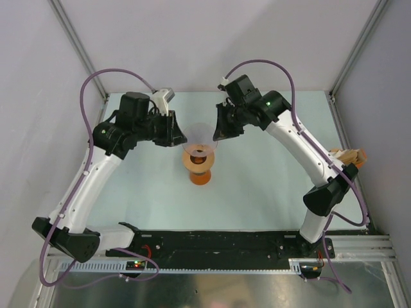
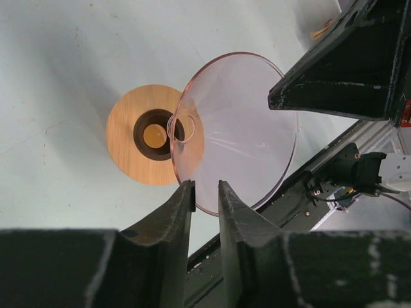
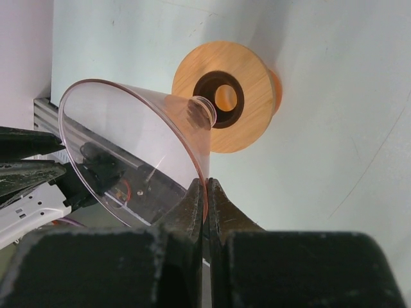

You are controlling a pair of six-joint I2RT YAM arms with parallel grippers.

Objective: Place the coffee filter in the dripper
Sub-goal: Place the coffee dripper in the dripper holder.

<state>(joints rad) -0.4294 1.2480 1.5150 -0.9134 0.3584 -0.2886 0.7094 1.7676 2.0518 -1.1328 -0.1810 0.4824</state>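
Two pincers at dripper (image 3: 135,147) rim, right pincer (image 3: 205,184) clamped on, left pincer (image 2: 206,187) narrowly parted astride, clear wall faint overhead

No legible text or markings anywhere.

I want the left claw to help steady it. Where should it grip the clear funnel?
Grip the funnel by its thin rim, opposite where the right claw pinches it. Bring the left claw in edge-on, one finger inside, one outside: the smooth flared wall would likely slip from a wider grip.
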